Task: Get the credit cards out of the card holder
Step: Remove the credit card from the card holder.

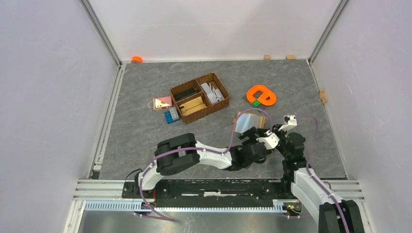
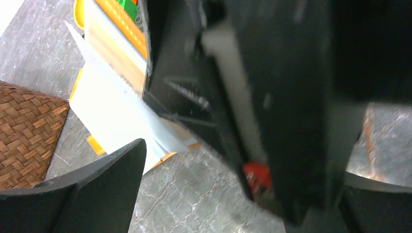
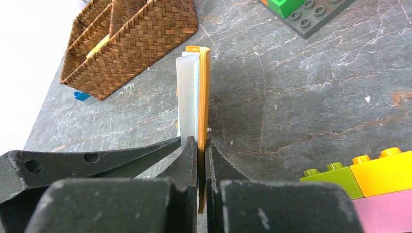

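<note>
Right wrist view: right end effector [image 3: 201, 145] is clamped on the opened card holder [image 3: 204, 82]; left end effector [image 1: 251, 136] gapes empty beside it. Seemingly no cards extracted yet.

One card holder [image 1: 248, 120], one wicker basket [image 1: 199, 97], one orange ring [image 1: 261, 94], one blue brick [image 1: 171, 116]

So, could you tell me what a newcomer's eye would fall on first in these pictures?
First, the orange card holder at the front right of the table, pinched in the shut right gripper, with the left gripper open beside it. Next, the brown basket mid-table and the bright orange ring to its right.
</note>
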